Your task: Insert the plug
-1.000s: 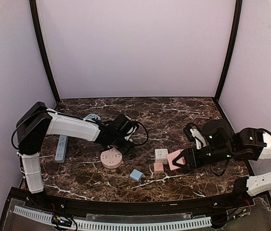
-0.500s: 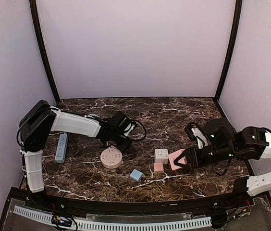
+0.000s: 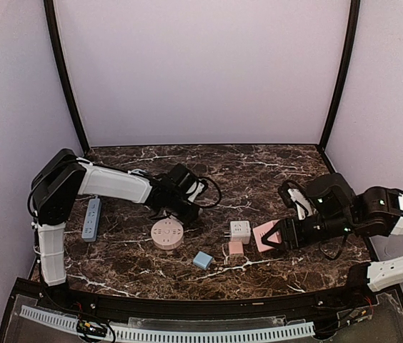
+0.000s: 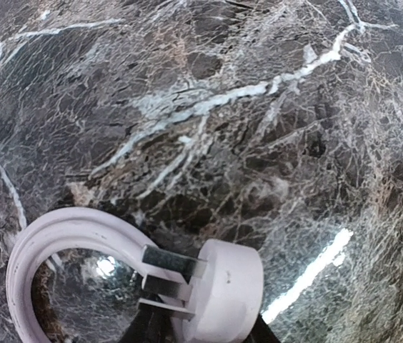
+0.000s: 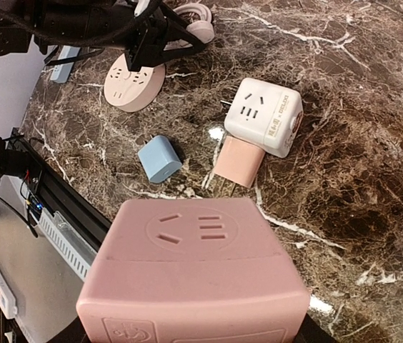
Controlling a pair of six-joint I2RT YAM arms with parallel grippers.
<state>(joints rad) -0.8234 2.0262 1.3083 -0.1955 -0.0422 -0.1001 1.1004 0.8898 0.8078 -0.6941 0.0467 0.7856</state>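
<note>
Here, left jaws pinch one white plug [image 4: 219, 286], right jaws one pink cube [image 5: 194, 271].

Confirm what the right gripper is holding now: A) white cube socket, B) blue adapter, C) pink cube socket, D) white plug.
C: the right wrist view shows the pink cube socket clamped in the right gripper, while the white cube socket and blue adapter lie on the table and the left gripper holds the white plug.
</note>
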